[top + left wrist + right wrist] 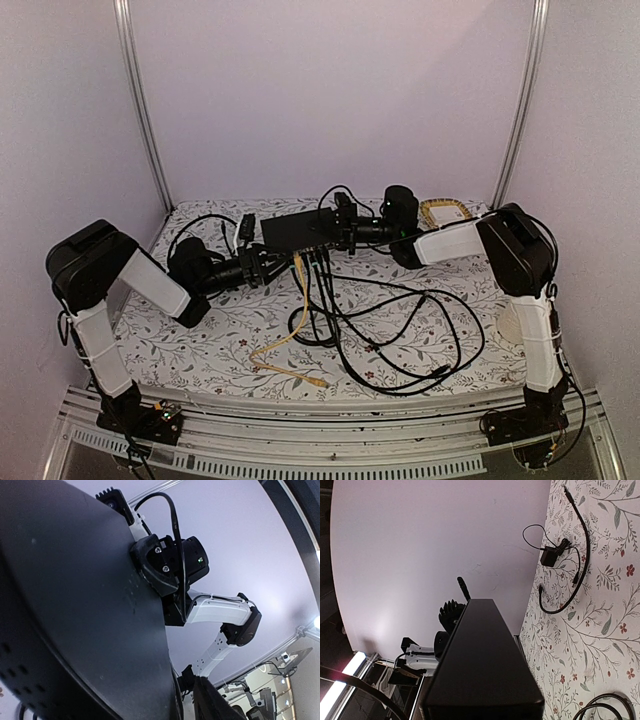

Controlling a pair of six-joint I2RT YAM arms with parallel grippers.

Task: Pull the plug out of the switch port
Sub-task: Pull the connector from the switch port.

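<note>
switch [300, 232] at 12 o'clock of the table [200, 345] | right gripper [348, 232] pinches its 3 o'clock end | left gripper [268, 266] at its 7 o'clock, jaws: we cannot tell | we judge the plug [297, 261] stiff, latched; grasp its hard body, not the soft yellow cable [285, 345]

Pale lilac walls [330, 100] enclose a floral-patterned tabletop [200, 340].

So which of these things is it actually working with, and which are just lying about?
In the job: switch, held by the right gripper; left gripper at its port edge; yellow cable and black cables running to it.
Lying about: small black adapter with its lead; yellow-rimmed tray at the back.
</note>
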